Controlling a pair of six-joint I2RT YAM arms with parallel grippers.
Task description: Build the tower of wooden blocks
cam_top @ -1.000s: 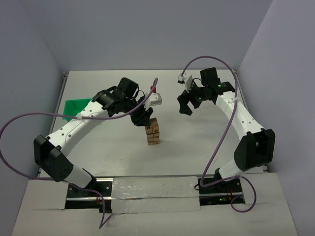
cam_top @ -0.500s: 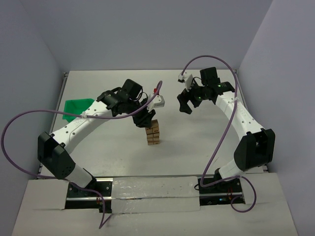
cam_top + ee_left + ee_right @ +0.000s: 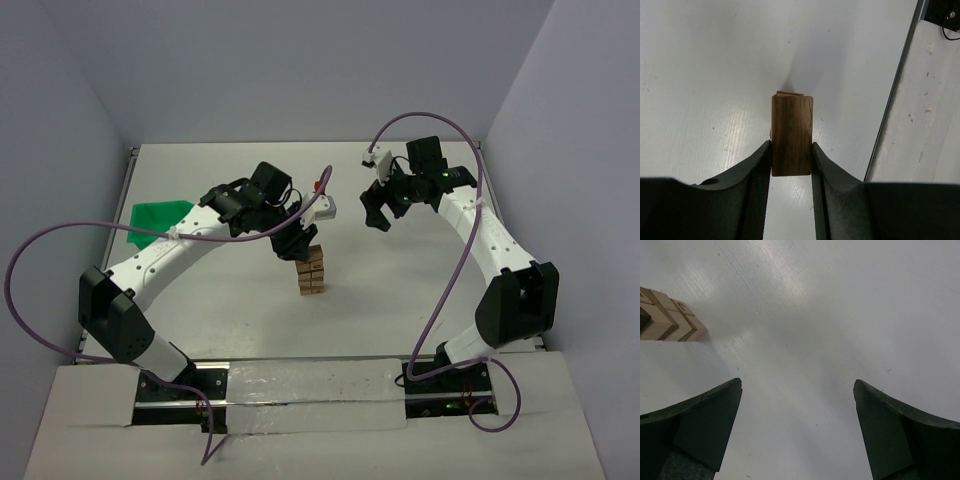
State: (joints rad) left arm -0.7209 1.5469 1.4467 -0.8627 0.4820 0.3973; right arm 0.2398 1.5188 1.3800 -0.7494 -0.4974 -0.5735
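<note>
The white surface (image 3: pixel 200 300) carries everything. A green bin (image 3: pixel 158 217) lies at its far left, well apart from the work. Near the middle stands the tower (image 3: pixel 312 272), a narrow upright stack of wood blocks (image 3: pixel 670 322) a few layers tall.

The left fingers (image 3: pixel 757 170) hang directly over its top, clamped on one wood block (image 3: pixel 792 132) across its two long side faces. An edge of the stack peeks out beyond the block, but I cannot tell whether it rests on the stack. The right fingers (image 3: pixel 700 420) stand wide apart, holding nothing, to the right of the tower and farther back.

The blocks look light, stiff and smooth, so a modest pinch across the narrow width at mid-length should hold one squarely. The loose stack probably topples at any sideways nudge.
</note>
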